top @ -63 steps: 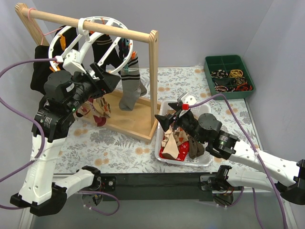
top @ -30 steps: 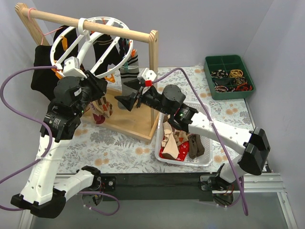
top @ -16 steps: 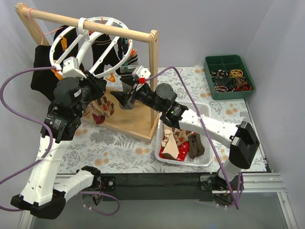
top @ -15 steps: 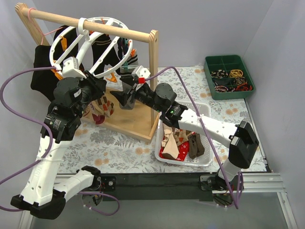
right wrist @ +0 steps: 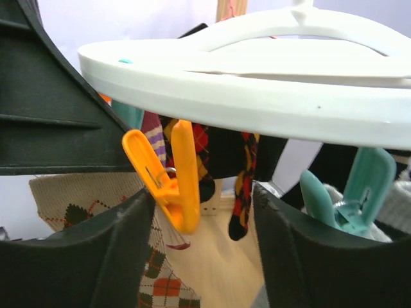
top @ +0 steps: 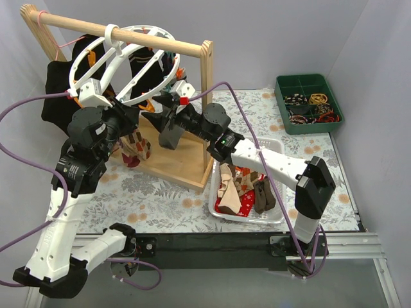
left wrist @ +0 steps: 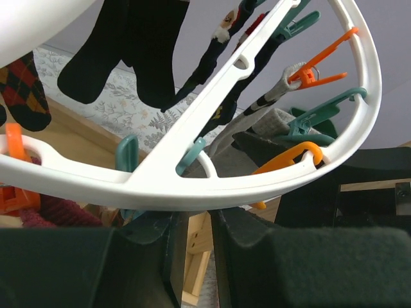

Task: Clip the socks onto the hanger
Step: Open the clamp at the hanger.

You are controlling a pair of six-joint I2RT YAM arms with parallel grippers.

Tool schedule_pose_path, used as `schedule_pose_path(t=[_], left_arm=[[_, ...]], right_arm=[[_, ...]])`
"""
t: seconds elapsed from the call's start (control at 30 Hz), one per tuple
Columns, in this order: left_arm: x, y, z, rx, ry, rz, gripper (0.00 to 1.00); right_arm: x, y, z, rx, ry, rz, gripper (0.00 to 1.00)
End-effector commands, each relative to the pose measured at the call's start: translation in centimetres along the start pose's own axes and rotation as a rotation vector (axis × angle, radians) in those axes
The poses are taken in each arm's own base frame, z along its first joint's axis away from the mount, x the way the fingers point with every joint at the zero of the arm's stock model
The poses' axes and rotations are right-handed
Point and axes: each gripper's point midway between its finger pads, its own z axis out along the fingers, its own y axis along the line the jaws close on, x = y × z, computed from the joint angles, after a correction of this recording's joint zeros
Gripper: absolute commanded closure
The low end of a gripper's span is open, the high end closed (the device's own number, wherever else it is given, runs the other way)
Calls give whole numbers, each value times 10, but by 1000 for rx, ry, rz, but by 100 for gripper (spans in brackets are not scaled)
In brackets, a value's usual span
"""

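Observation:
The white ring hanger (top: 119,63) hangs by its hook from the wooden rail. My left gripper (top: 131,115) is shut on its near rim (left wrist: 192,183), which lies across the fingertips in the left wrist view. My right gripper (top: 157,106) is up under the ring (right wrist: 257,83) with its jaws open. An orange clothespin (right wrist: 170,173) hangs between them, close to the left finger (right wrist: 122,237). Dark socks (left wrist: 128,45), a red-black argyle sock (right wrist: 244,186) and a tan diamond sock (right wrist: 83,192) hang from the ring. More socks (top: 244,192) lie in the clear tray (top: 277,218).
The wooden rail stand (top: 154,42) and its base (top: 186,160) sit under the hanger. A black garment (top: 58,96) hangs at the left. A green compartment box (top: 308,102) stands at the back right. Teal clothespins (right wrist: 359,186) and orange ones (left wrist: 321,64) dangle around the rim.
My right arm has left the tray and reached up and left under the ring, its jaws narrowing a little around the orange clothespin. The left gripper has closed on the rim.

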Motion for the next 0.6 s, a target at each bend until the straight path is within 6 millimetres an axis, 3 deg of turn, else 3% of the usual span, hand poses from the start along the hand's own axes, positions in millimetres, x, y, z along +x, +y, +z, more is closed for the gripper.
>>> schedule_pose_path(t=[0.0,0.13,0.23,0.37,0.57], left_arm=[[-17,5,-5,-35,-69,6,83],[-16,9,-6,-57,-62,12,83],[-15,14,-6,-78,-57,10,83],[-20,6,-15,-44,-62,-28,79],[-33,-8,-29,18,-80,-53,68]], right_arm=[[-39,12,10,-94,-113,-29,36],[-37,27,10,-182,-103,-26,42],[-36,34,8,-219,-94,3,51],[-35,35,7,-219,-88,15,72],[-30,37,6,-221,-75,32,94]])
